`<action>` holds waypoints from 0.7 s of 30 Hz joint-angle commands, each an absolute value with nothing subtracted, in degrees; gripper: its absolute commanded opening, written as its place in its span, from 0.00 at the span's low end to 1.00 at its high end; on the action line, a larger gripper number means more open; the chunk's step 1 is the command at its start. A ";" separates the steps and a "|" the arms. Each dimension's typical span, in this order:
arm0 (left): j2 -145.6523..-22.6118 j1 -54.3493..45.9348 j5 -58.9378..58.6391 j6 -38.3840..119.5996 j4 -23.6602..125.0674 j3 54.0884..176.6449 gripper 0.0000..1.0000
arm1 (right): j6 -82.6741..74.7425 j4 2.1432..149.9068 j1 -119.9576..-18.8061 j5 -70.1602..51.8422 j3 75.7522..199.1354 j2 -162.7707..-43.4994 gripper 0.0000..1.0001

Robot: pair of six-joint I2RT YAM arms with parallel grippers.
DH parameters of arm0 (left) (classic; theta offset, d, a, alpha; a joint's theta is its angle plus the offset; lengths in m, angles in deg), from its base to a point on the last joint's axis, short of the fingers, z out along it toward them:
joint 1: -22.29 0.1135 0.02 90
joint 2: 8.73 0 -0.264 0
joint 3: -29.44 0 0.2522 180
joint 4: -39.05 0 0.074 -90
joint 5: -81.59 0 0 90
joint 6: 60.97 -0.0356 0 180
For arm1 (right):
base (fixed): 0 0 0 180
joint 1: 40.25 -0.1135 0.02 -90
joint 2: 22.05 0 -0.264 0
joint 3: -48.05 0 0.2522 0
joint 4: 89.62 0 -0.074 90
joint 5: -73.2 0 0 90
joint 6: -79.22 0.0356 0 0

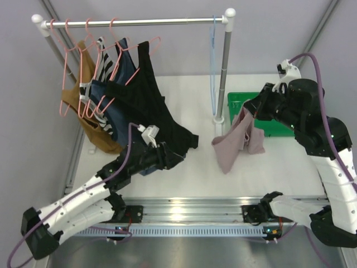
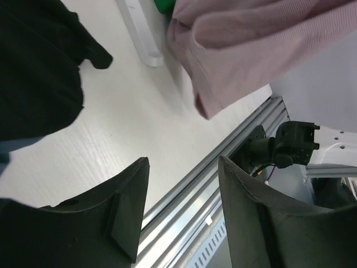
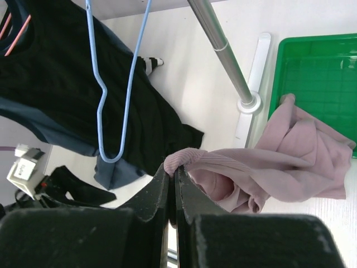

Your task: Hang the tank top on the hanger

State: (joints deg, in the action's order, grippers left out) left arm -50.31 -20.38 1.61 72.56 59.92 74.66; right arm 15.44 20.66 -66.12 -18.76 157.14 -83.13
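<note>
Fingers of my right gripper (image 3: 172,171) are pressed tight on a fold of the tank top (image 3: 279,162). The mauve cloth bunches over their tips and the rest sags away toward the green tray (image 3: 323,67). Only my right wrist view shows that pinch. The top view instead shows the garment hanging from the gripper, its lower end down by the table (image 1: 279,162) beside the rack's foot (image 1: 218,119).

My left gripper (image 2: 183,162) has its fingers partly open with nothing between them, low over the table near the hem of the black tank top (image 1: 150,106).

The hanger (image 1: 213,61) hangs by its hook from the right end of the rail (image 1: 134,22), well apart from the pink hangers (image 1: 83,56) at the left.

Cloth overlaps the tray's near corner, but I cannot tell whether it rests inside. The part of the tray's floor that I can see is green grid.
</note>
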 commanded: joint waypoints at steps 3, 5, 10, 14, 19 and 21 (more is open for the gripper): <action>-59.41 -31.75 -13.31 76.40 41.06 75.80 0.58 | 16.12 23.71 -68.82 -20.67 159.28 -82.08 0.00; -63.63 -32.90 -16.22 77.53 36.66 75.02 0.59 | 16.03 23.27 -69.26 -20.75 159.37 -81.91 0.00; -69.80 -32.90 -17.64 78.86 28.74 77.11 0.63 | 15.24 21.25 -69.43 -20.67 160.24 -81.82 0.00; -75.94 -32.90 -16.77 79.12 28.02 80.72 0.64 | 14.71 19.85 -69.44 -20.58 160.42 -81.21 0.00; -82.46 -32.90 -13.25 83.34 22.06 81.96 0.64 | 14.36 18.79 -69.61 -20.67 160.07 -80.59 0.00; -85.01 -32.90 -12.63 84.31 19.94 82.57 0.64 | 14.36 18.35 -69.61 -20.58 159.72 -80.33 0.00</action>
